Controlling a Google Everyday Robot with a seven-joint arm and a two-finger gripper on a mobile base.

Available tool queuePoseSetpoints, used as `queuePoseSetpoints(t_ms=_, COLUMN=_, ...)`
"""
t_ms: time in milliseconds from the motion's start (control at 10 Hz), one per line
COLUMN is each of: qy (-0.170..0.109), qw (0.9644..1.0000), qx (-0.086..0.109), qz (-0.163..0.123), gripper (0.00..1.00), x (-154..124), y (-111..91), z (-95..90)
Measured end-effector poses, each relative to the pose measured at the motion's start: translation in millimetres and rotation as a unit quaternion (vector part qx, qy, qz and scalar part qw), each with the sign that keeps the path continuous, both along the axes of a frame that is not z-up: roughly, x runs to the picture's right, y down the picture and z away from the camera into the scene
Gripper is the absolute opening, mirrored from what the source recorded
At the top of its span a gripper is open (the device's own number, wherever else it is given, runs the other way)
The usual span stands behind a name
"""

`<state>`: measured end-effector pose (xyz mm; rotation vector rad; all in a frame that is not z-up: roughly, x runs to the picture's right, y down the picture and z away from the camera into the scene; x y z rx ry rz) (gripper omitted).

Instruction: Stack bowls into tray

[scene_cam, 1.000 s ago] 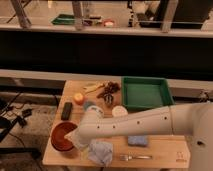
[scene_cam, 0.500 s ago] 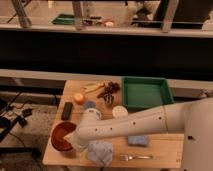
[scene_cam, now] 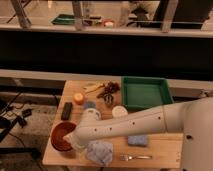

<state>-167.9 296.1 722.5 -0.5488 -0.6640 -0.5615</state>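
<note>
The reddish-brown bowls (scene_cam: 62, 136) sit nested at the front left of the wooden table (scene_cam: 165, 147). The green tray (scene_cam: 145, 93) with raised walls lies empty at the table's back right. My white arm reaches from the lower right across the table to the left. My gripper (scene_cam: 71, 142) is at the right rim of the bowls, low over the table, and the arm's end hides most of it.
A black block (scene_cam: 66, 110), an orange fruit (scene_cam: 79, 98), a white cup (scene_cam: 119, 111), a small blue cup (scene_cam: 89, 105), dark utensils (scene_cam: 109, 91), a crumpled cloth (scene_cam: 99, 152), a blue sponge (scene_cam: 137, 141) and a fork (scene_cam: 134, 157) lie on the table.
The arm has shifted slightly left and down, bringing the gripper closer to the bowls' rim. The objects on the table have not moved.
</note>
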Motion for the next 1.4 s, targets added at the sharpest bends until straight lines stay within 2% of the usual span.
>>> queuePoseSetpoints(t_ms=200, qy=0.000, qw=1.0000, qx=0.000, qz=0.000, gripper=0.79, x=0.0, y=0.0, z=0.0)
queuePoseSetpoints(t_ms=300, qy=0.000, qw=1.0000, qx=0.000, qz=0.000, gripper=0.73, x=0.0, y=0.1, z=-0.1)
queuePoseSetpoints(t_ms=600, qy=0.000, qw=1.0000, qx=0.000, qz=0.000, gripper=0.44, x=0.2, y=0.0, z=0.0)
queuePoseSetpoints(t_ms=700, qy=0.000, qw=1.0000, qx=0.000, qz=0.000, gripper=0.38, x=0.2, y=0.0, z=0.0)
queuePoseSetpoints(t_ms=1200, qy=0.000, qw=1.0000, qx=0.000, qz=0.001, gripper=0.36, x=0.2, y=-0.2, z=0.1)
queuePoseSetpoints(t_ms=1400, qy=0.000, qw=1.0000, qx=0.000, qz=0.001, gripper=0.21, x=0.3, y=-0.3, z=0.1)
